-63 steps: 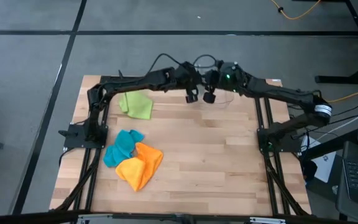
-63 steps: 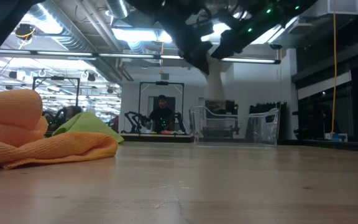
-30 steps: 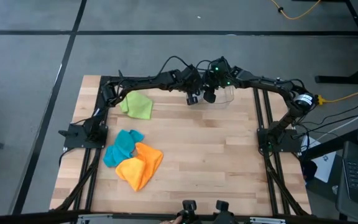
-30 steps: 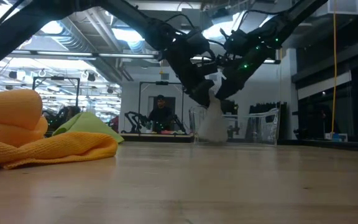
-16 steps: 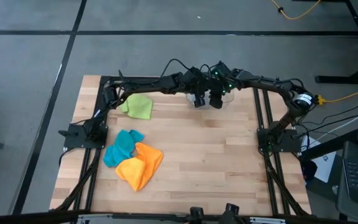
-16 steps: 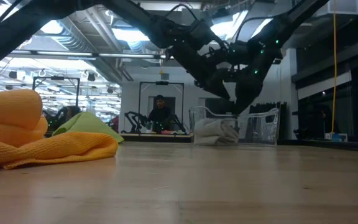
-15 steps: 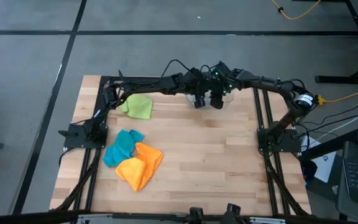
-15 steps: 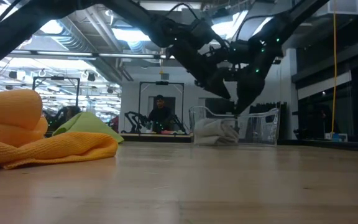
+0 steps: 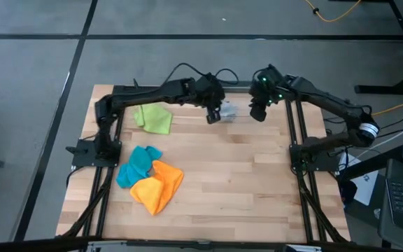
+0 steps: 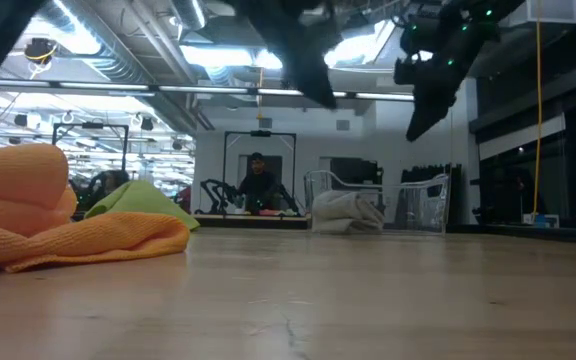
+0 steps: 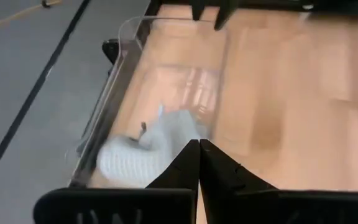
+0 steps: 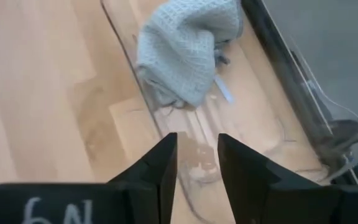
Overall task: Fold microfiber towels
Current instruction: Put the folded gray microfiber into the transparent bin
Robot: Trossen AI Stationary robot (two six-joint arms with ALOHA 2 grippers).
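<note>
Since the grey towel already lies bunched in the clear bin at the table's far edge, you are between towels. Your left gripper hangs just beside the bin, fingers pressed together and empty; your right gripper hovers near it, fingers partly apart, holding nothing. The green towel sits near the left arm; the teal towel and orange towel touch each other nearer the front. Next you likely reach for one and spread it flat.
</note>
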